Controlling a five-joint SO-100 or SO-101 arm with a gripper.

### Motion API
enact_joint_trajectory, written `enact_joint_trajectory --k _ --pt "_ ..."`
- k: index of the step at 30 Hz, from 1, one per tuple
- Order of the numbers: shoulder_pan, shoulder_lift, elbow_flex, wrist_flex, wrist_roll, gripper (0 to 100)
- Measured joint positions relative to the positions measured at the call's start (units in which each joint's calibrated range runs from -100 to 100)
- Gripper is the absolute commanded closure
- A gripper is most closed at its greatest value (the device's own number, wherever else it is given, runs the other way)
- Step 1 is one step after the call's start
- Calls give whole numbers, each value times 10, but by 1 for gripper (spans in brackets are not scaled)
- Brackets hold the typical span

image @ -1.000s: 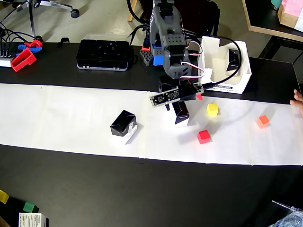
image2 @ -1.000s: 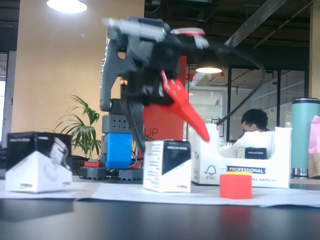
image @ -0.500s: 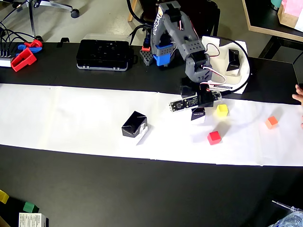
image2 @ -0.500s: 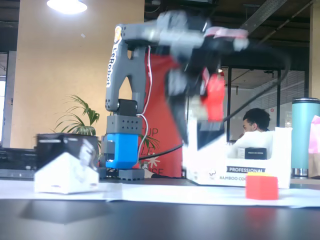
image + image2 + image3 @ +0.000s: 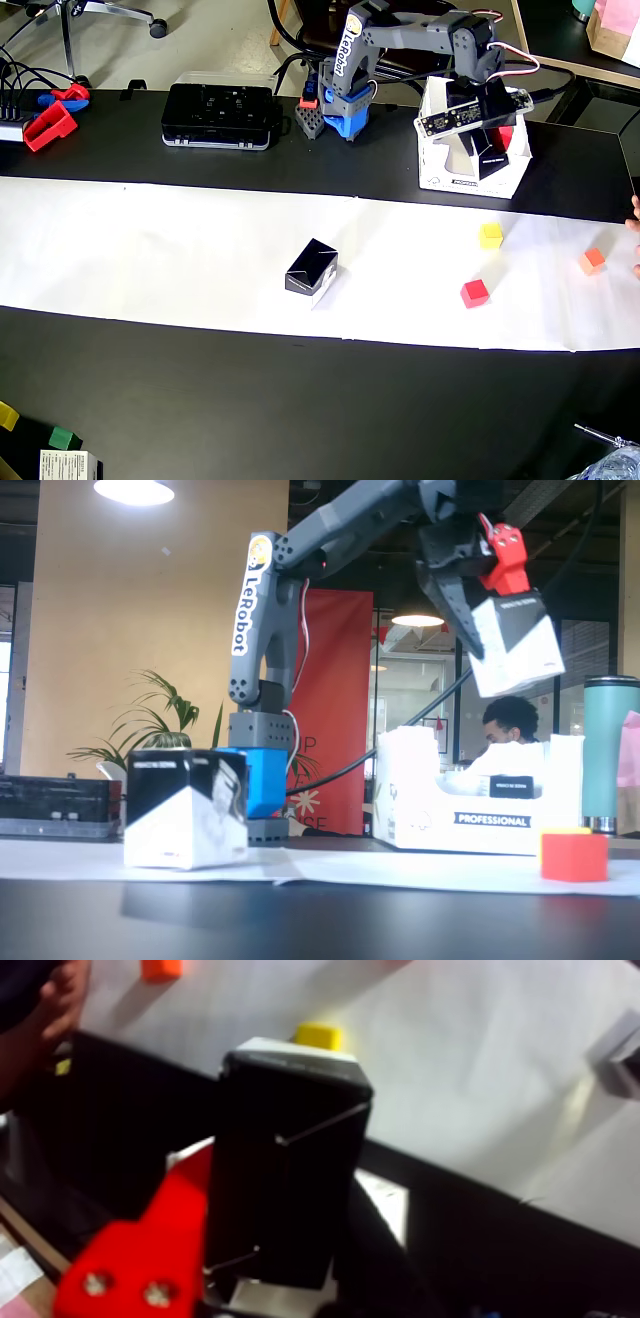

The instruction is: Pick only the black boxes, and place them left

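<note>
i see my gripper closed on a black box, held high above the white bin, and this light, stiff carton looks smooth, so i judge its flat sides the best place to hold.

The white paper strip runs across the black table and serves as the landmark. On it, toward the overhead view's right, sit three small cubes — a yellow cube, a red cube nearer the strip's lower edge, and an orange cube close to its right end. Above the strip lie a black case and red clips; beside them, past the strip's upper edge — a white open-topped bin.
</note>
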Motion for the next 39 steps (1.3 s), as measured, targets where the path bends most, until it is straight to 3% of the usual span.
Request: enact_joint_trajectory --k 9,17,22,25,32,39 --pt "-170 -66 143 0 -60 84" --pt "-234 -71 255 -24 -82 83" --pt "-234 -71 347 -92 -82 63" --pt "-234 -71 375 -105 -82 55" --pt "-241 -71 356 -106 -82 53" --pt "-207 -71 157 -43 -78 53"
